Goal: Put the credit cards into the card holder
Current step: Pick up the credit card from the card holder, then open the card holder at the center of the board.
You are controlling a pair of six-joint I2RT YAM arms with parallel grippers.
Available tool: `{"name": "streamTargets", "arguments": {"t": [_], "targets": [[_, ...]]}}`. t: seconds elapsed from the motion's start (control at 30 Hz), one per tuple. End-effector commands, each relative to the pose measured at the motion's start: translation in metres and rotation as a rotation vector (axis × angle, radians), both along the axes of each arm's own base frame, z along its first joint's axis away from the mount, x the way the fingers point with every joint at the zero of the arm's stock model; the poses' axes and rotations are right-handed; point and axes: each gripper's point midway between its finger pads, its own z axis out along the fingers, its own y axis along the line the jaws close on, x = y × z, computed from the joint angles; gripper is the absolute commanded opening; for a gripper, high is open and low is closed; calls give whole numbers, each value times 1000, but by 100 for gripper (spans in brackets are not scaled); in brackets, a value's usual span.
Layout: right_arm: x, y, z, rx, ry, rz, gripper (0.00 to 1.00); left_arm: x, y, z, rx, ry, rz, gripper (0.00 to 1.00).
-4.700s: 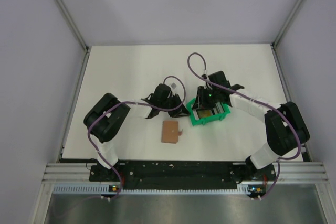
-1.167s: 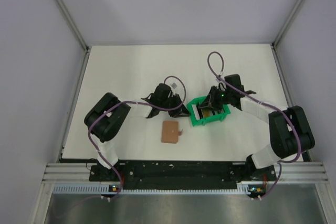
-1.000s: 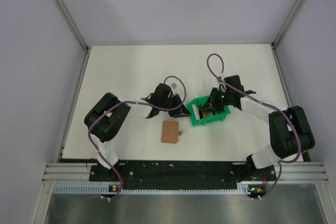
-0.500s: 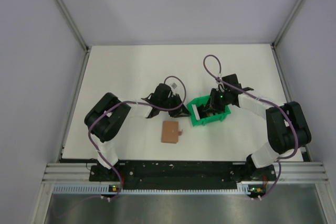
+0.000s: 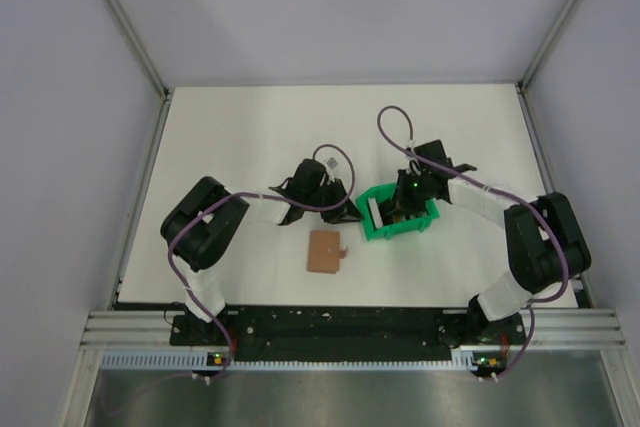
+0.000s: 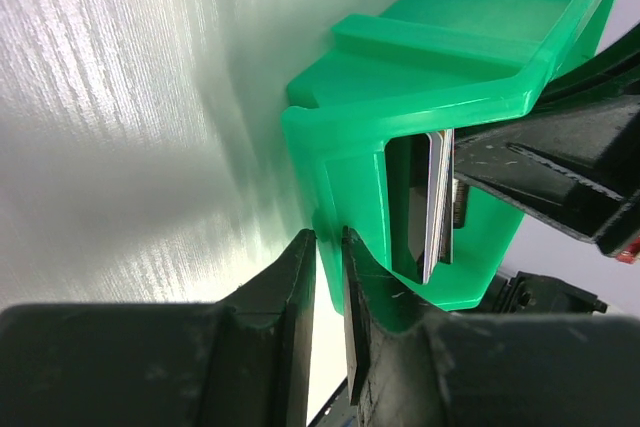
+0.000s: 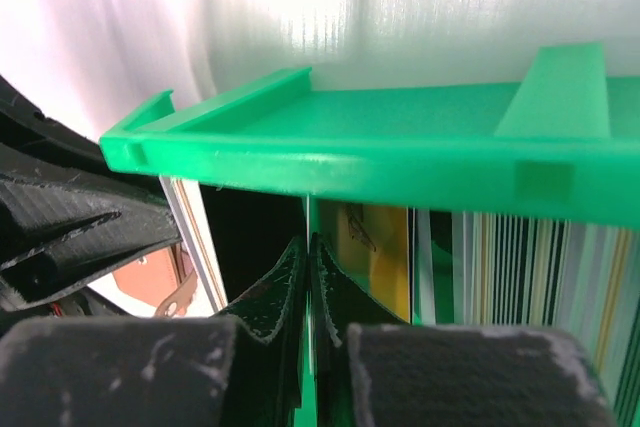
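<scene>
The credit cards stand on edge inside an upright green tray (image 5: 398, 217). In the right wrist view a yellow card (image 7: 378, 257) and a striped one (image 7: 520, 282) sit right of my fingers, and a white-edged card (image 7: 190, 232) stands to the left. My right gripper (image 7: 311, 252) reaches into the tray, shut on the thin edge of one card. My left gripper (image 6: 330, 247) is shut on the tray's near wall (image 6: 345, 172), with the card edges (image 6: 437, 202) showing through the tray's opening. The tan card holder (image 5: 325, 250) lies flat in front of the tray, untouched.
The right arm's black fingers (image 6: 540, 172) crowd the tray opening in the left wrist view. Purple cables loop over both wrists (image 5: 395, 127). White walls and metal rails (image 5: 140, 57) border the table.
My right gripper has shifted a little right inside the tray and closed its jaws. The tray has not moved. The left arm and the card holder have not moved.
</scene>
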Motion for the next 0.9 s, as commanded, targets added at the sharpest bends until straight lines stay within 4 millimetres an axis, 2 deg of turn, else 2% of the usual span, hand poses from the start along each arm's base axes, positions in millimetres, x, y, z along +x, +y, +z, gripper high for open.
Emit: {"name": "streamTargets", "arguments": {"t": [0.0, 0.13, 0.43, 0.53, 0.6, 0.67, 0.73, 0.8, 0.87], "targets": [[22, 2, 52, -3, -174, 15, 0, 10, -3, 23, 0, -107, -14, 22], [23, 2, 75, 2, -217, 35, 0, 13, 3, 35, 28, -154, -5, 29], [18, 4, 77, 16, -208, 37, 0, 9, 28, 53, 116, -238, 31, 50], [16, 2, 91, 30, -246, 26, 0, 8, 35, 59, 139, -263, 40, 56], [14, 5, 108, 63, -285, 34, 0, 6, 41, 63, 155, -271, 50, 61], [6, 11, 123, 123, -319, 54, 0, 4, 51, 68, 175, -294, 76, 71], [-1, 17, 129, 162, -329, 58, 0, -2, 68, 61, 235, -279, 110, 77], [-12, 26, 129, 186, -322, 68, 0, -6, 89, 65, 282, -293, 166, 85], [-25, 38, 125, 182, -300, 55, 0, -14, 116, 58, 365, -275, 223, 90]]}}
